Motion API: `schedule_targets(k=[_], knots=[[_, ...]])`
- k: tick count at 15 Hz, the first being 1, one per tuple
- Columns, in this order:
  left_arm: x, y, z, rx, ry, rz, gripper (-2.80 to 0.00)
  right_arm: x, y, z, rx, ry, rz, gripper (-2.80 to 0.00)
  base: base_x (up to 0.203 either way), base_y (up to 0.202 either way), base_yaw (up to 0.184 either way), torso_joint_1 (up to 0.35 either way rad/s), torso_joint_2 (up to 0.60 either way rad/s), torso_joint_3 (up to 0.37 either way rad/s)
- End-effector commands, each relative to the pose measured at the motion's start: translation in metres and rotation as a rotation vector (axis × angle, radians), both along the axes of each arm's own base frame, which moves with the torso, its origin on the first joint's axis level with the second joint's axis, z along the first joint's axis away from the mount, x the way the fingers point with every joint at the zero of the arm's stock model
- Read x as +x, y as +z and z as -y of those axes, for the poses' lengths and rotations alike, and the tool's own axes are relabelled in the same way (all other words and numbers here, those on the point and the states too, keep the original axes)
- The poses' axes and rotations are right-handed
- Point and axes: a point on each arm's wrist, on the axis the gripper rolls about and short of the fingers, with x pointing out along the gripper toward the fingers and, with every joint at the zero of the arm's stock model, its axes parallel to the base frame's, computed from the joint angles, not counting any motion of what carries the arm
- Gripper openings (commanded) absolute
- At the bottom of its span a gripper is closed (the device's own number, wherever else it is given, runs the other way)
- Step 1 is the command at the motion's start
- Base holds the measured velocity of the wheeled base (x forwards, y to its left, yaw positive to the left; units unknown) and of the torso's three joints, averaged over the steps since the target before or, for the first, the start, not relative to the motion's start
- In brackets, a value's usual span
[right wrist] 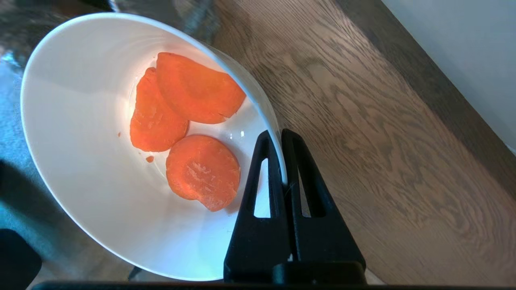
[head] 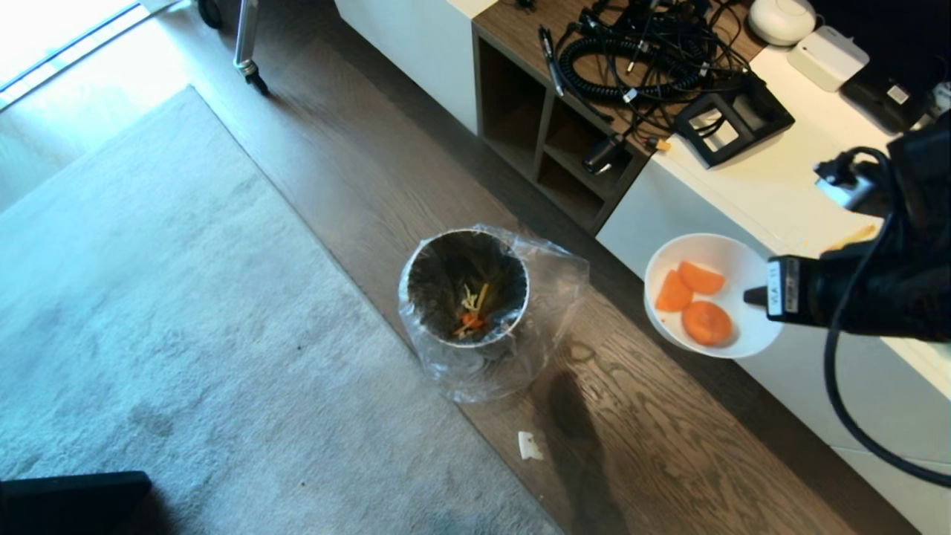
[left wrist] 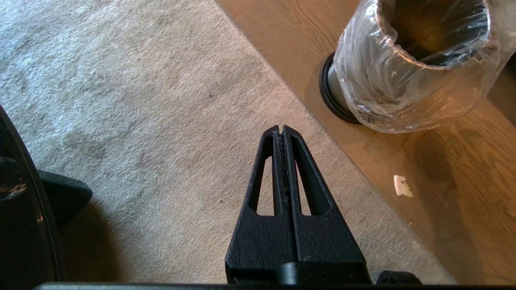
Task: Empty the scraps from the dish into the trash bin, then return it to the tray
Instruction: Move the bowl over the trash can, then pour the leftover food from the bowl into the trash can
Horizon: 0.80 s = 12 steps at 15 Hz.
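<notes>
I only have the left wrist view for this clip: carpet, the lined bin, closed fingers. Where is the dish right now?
Observer: The dish is in the air beside the trash bin, not yet over its opening, held by the right gripper.
Operator: How is it gripped?
Observer: The right gripper is shut on the dish's rim, one finger inside the wall, one outside.
Operator: Are the scraps out yet?
Observer: No. All three carrot slices lie in the dish, which is tilted only slightly.
Operator: Is the bin empty inside?
Observer: No. Yellow sticks and an orange piece already lie at its bottom.
</notes>
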Motion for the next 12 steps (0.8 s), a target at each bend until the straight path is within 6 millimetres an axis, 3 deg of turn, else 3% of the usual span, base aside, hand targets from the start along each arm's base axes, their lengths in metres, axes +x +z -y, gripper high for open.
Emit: schedule_targets(k=[1, 6, 12], knots=[[0.0, 0.0, 0.0, -0.001, 0.001, 0.001, -2.8, 0.028, 0.003, -0.04, -0.01, 0.073, 0.004, -2.8, 0.0, 0.0, 0.0, 0.0, 0.0, 0.0], [0.0, 0.0, 0.0, -0.001, 0.001, 0.001, -2.8, 0.055, 0.0, -0.107, -0.052, 0.124, 0.097, -2.8, 0.0, 0.0, 0.0, 0.0, 0.0, 0.0], [0.0, 0.0, 0.0, -0.001, 0.001, 0.001, -2.8, 0.077, -0.009, -0.142, -0.12, 0.145, 0.289, -2.8, 0.0, 0.0, 0.0, 0.0, 0.0, 0.0]])
